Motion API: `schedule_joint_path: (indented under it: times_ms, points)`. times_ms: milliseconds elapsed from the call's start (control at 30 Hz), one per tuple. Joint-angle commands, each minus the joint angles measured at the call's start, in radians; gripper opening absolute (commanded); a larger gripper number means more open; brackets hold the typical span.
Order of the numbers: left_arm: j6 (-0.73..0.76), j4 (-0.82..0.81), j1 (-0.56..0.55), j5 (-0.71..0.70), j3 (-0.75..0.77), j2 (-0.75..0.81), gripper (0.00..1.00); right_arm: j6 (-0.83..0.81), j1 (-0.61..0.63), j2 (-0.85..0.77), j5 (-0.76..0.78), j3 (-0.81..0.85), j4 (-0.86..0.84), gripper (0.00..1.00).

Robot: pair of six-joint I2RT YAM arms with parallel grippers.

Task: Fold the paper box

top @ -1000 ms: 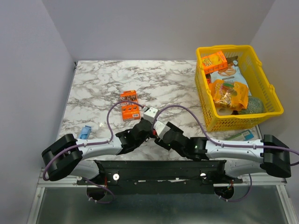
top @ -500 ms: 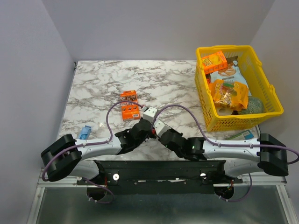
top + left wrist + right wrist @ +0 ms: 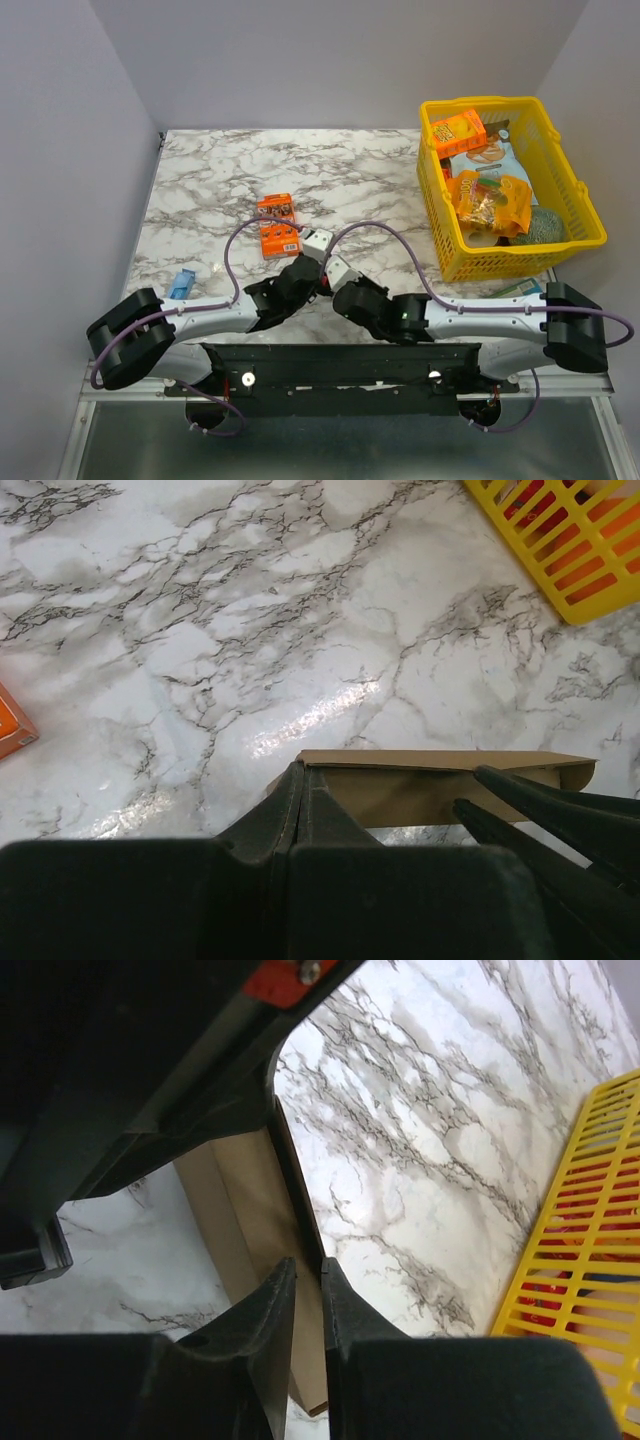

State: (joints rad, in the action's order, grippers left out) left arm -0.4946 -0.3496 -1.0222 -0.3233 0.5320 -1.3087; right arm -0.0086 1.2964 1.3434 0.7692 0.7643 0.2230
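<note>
Both arms meet low over the table point(image 3: 300, 630), with the paper box point(image 3: 430, 790) caught between them. The left gripper point(image 3: 302, 775) is pressed tight on one end of it, and the brown card stretches away ahead and to its right. The right gripper point(image 3: 305, 1278) has its fingers nearly touching, with a panel edge running up between them, which looks like a pinch. I can see creased walls standing but no closed box. The folding seems about midway, with flaps yet to tuck.
</note>
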Motion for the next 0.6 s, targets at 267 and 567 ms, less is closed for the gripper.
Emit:
schedule_joint_path:
  times_ms: [267,567]
  points:
    - [0.068,0.093,-0.033,0.073,-0.101,-0.041,0.00,0.313,-0.069,-0.125,-0.214,0.066,0.246,0.74]
    - [-0.025,0.172,-0.033,-0.049,-0.102,-0.011,0.00,0.810,-0.161,-0.334,-0.261,0.063,0.454,0.86]
